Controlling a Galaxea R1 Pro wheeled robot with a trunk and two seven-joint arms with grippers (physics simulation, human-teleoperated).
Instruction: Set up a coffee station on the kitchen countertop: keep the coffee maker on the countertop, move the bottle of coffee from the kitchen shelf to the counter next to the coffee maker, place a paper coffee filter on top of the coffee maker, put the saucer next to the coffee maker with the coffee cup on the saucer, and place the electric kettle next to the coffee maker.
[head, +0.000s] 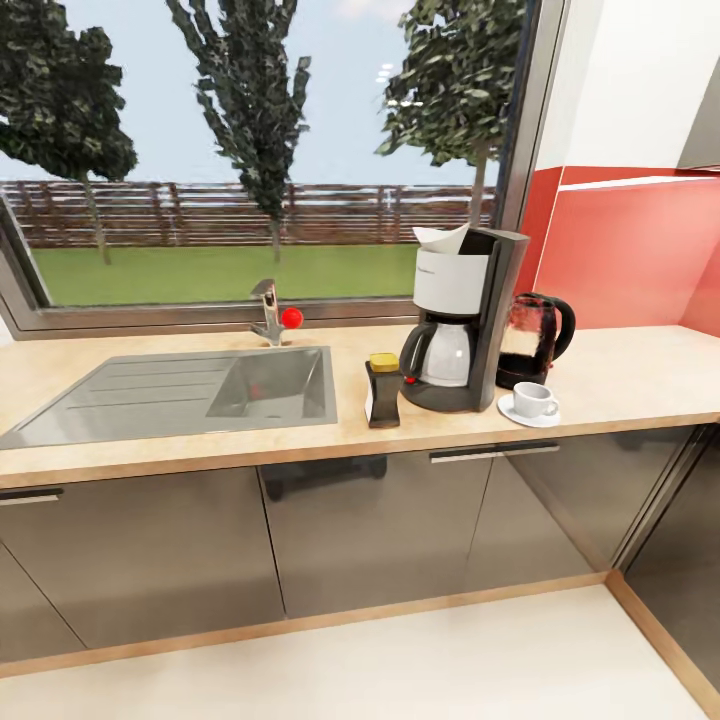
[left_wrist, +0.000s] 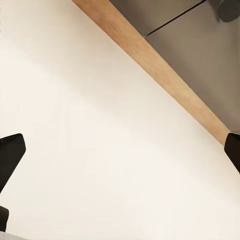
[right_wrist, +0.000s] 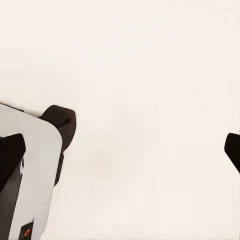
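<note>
The left tool (left_wrist: 120, 160) stands wide, its black fingertips (left_wrist: 10, 155) apart over pale floor, holding nothing. The right tool (right_wrist: 120, 150) is likewise wide and empty above pale floor. On the long beige wood-look counter (head: 150, 440), right of the steel sink (head: 180, 390), stand the small dark yellow-capped bottle of coffee (head: 382, 392), then the tall black coffee maker (head: 462, 320) with the white paper filter (head: 442, 240) on top. Behind its right side is the rounded glass kettle (head: 535, 338); the white cup (head: 533, 398) sits on the white saucer (head: 512, 410) in front. Red backsplash (head: 630, 255) rises at right.
</note>
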